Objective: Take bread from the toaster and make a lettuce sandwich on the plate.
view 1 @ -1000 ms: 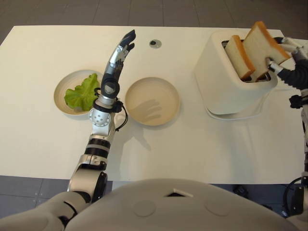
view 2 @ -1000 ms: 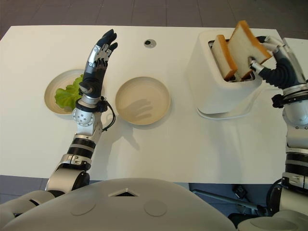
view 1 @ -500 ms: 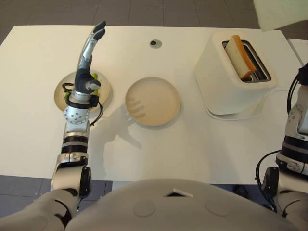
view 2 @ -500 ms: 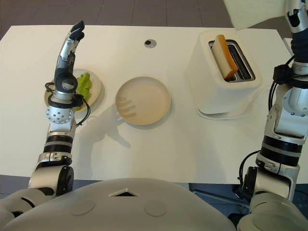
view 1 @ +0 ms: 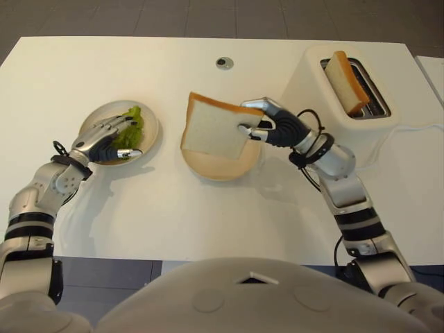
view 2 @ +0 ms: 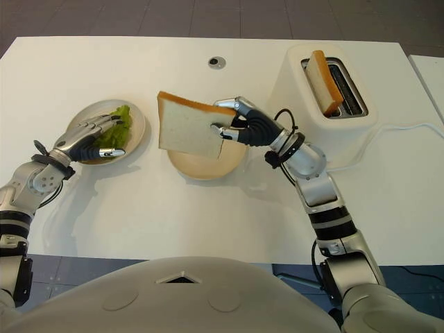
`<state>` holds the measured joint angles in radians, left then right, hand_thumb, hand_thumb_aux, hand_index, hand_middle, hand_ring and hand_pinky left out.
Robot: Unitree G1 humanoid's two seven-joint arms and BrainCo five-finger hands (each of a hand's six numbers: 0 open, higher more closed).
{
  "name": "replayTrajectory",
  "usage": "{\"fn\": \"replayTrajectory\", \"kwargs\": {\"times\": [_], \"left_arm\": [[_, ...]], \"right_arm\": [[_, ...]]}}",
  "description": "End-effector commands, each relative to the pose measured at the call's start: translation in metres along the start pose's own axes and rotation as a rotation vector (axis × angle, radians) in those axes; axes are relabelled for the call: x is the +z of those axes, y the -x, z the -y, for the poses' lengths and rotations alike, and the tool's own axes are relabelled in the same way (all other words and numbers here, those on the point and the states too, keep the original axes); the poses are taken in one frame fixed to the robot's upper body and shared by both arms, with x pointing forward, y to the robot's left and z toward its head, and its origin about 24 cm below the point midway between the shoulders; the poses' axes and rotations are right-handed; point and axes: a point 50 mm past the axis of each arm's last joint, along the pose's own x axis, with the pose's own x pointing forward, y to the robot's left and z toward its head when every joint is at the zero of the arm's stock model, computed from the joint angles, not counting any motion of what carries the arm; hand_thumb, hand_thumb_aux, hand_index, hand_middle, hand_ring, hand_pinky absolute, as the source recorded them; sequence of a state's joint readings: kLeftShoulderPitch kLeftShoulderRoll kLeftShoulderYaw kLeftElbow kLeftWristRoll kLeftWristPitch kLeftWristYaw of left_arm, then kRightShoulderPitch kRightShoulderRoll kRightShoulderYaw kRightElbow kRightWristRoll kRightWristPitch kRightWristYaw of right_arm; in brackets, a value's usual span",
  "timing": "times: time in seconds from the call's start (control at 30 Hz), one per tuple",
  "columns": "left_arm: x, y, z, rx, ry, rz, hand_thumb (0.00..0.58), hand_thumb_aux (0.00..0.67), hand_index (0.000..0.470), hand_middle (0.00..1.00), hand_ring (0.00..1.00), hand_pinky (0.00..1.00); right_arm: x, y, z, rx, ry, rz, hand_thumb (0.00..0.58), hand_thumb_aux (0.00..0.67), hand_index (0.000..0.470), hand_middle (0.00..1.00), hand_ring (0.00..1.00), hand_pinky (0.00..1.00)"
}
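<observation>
My right hand (view 1: 272,126) is shut on a slice of bread (view 1: 215,128), holding it tilted just above the empty tan plate (view 1: 220,168) in the middle of the table. A second slice (view 1: 347,80) stands in the left slot of the white toaster (view 1: 326,111) at the back right. A green lettuce leaf (view 1: 132,126) lies in a small dish (view 1: 146,135) on the left. My left hand (view 1: 104,140) rests over that dish, fingers spread and touching the lettuce's near side, open.
A small dark round fitting (view 1: 223,62) sits in the tabletop at the back centre. The toaster's white cable (view 1: 416,127) runs off to the right. The white table's front edge (view 1: 208,255) lies close below both arms.
My right hand has carried the bread slice from above the toaster down and left to over the plate. My left hand has dropped from upright in the air onto the lettuce dish.
</observation>
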<state>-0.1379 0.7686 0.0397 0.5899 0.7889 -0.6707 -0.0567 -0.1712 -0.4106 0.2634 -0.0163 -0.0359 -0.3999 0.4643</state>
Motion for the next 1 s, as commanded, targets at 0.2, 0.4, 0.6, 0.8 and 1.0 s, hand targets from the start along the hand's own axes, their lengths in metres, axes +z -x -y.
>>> {"fn": "replayTrajectory", "kwargs": {"times": [0.2,0.4,0.6,0.8,1.0], "left_arm": [[-0.008,0.002,0.007,-0.056,-0.015,-0.082,0.194,0.123,0.087,0.00,0.00,0.00],[0.001,-0.002,0.007,-0.057,-0.005,-0.037,0.580,0.670,0.470,0.00,0.00,0.00],[0.018,-0.007,0.002,0.007,0.028,0.075,0.580,0.670,0.470,0.00,0.00,0.00],[0.028,-0.009,-0.014,0.154,0.022,0.170,0.580,0.670,0.470,0.00,0.00,0.00],[0.033,-0.008,-0.020,0.232,0.011,0.230,0.580,0.670,0.470,0.00,0.00,0.00]], "right_arm": [[-0.044,-0.004,-0.016,0.000,0.028,-0.156,0.580,0.670,0.470,1.00,1.00,1.00],[-0.055,0.003,-0.019,0.050,0.062,-0.204,0.580,0.670,0.470,1.00,1.00,1.00],[-0.057,0.005,-0.016,0.024,0.097,-0.217,0.000,0.000,0.000,0.88,0.88,0.88],[-0.052,0.001,0.003,-0.130,0.172,-0.182,0.000,0.000,0.000,0.00,0.00,0.00],[-0.045,-0.002,0.021,-0.277,0.258,-0.135,0.000,0.000,0.000,0.00,0.00,0.00]]}}
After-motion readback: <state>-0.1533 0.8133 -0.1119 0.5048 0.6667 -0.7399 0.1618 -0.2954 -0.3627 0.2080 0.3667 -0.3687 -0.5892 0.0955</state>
